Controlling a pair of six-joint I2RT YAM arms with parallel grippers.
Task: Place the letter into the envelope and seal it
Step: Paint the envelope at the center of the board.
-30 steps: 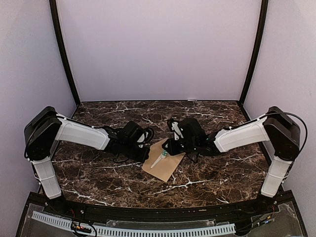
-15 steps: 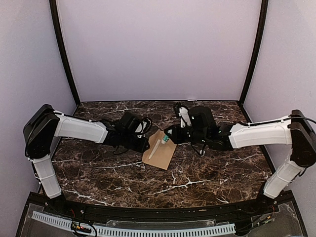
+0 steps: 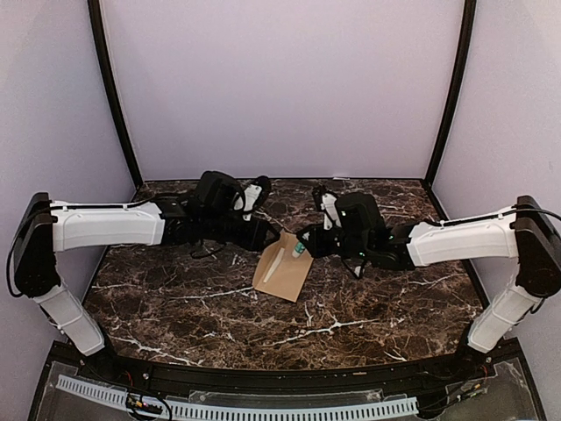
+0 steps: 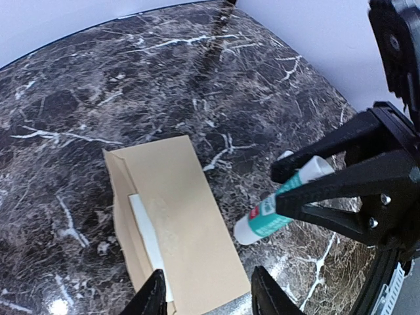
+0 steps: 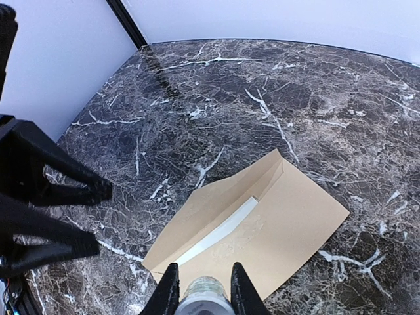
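A flat, rectangular tan-brown kraft paper envelope [image 3: 283, 270] lies on the dark marble-patterned surface [image 3: 175, 303] near its middle. It is set at a slant, with one short end toward the back wall and the other toward the arms' bases. A narrow white strip [image 4: 147, 234] runs lengthwise along it, where one tan layer lies over another; whether it is the edge of a sheet inside cannot be told. The right wrist view shows the envelope [image 5: 282, 223] flat on the marble with the same white strip [image 5: 220, 235].

The left claw [image 3: 267, 237] hangs at the envelope's far left corner. In its own wrist view the left claw [image 4: 209, 294] has its two black fingers [image 4: 154, 296] spread, the envelope's end shows in the gap, and nothing is pinched.

The right claw [image 3: 304, 240] faces it from the other side, just beside the envelope's far right edge. It pinches a white glue stick with a teal label [image 3: 299, 250]. From the left wrist view the glue stick [image 4: 279, 207] slopes downward between the right claw's black fingers [image 4: 341, 141], its lower end well above the envelope's level. From the right wrist view the stick's round end [image 5: 203, 293] sits pressed between the two fingers [image 5: 168, 292]
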